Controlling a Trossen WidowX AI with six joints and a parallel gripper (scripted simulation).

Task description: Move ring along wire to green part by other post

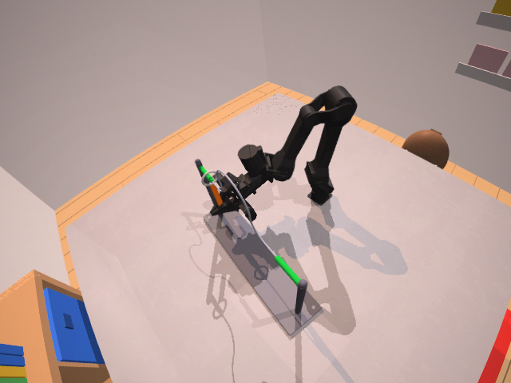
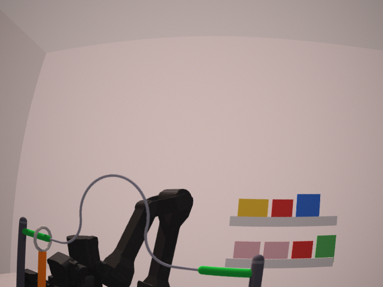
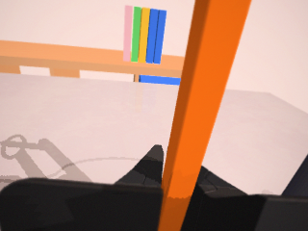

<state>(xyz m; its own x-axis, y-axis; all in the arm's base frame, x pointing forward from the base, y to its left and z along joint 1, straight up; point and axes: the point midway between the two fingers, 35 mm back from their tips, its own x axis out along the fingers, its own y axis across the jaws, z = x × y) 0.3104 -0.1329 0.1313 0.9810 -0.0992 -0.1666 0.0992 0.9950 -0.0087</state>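
Note:
The orange handle (image 1: pixel 215 194) (image 2: pixel 42 268) (image 3: pixel 207 87) hangs upright below its grey ring (image 2: pixel 42 228). The ring is around the inner end of the green part (image 2: pixel 29 232) beside the left post (image 2: pixel 21 259), and the wire passes through it. My gripper (image 3: pixel 163 152) is shut on the handle, with a dark finger on each side. The thin grey wire (image 2: pixel 112 175) rises in a tall arch, then drops to the other green part (image 1: pixel 288 270) (image 2: pixel 225 271) at the right post (image 1: pixel 300 298) (image 2: pixel 257 273). In the exterior view the fingers are mostly hidden.
A flat base plate (image 1: pixel 291 325) carries both posts. In the top view the grey wire crosses in front of my gripper and wrist; I cannot tell the gap. The wrist view shows the dark post (image 3: pixel 298 185) at right. Shelves (image 2: pixel 283 220) and a cabinet (image 1: pixel 45 313) stand far off.

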